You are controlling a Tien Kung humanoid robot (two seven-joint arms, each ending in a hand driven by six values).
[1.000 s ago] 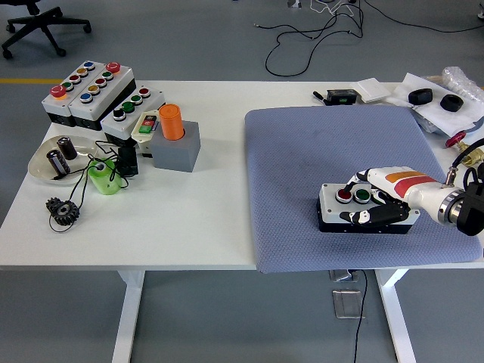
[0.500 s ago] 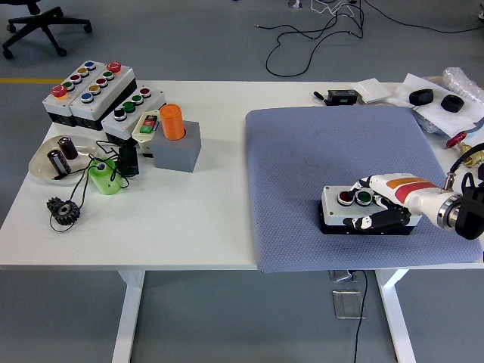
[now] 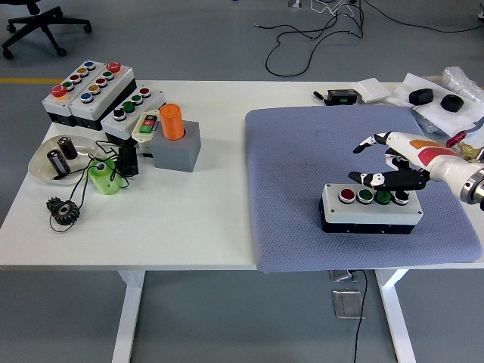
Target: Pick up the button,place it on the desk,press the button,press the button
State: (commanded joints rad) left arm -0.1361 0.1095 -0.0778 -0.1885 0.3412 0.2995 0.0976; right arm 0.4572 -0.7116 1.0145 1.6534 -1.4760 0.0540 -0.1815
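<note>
Your right hand (image 3: 393,162) has let go of the button box (image 3: 370,208) and lifted just above its far edge; fingers (image 3: 364,144) now spread, holding nothing. Box sits flat on the grey mat (image 3: 302,151) at the worktop's (image 3: 204,219) right, buttons up. Placing looks finished, so moving the hand away comes next.

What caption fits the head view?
Right hand hovers open above the button box on the grey mat.
</note>
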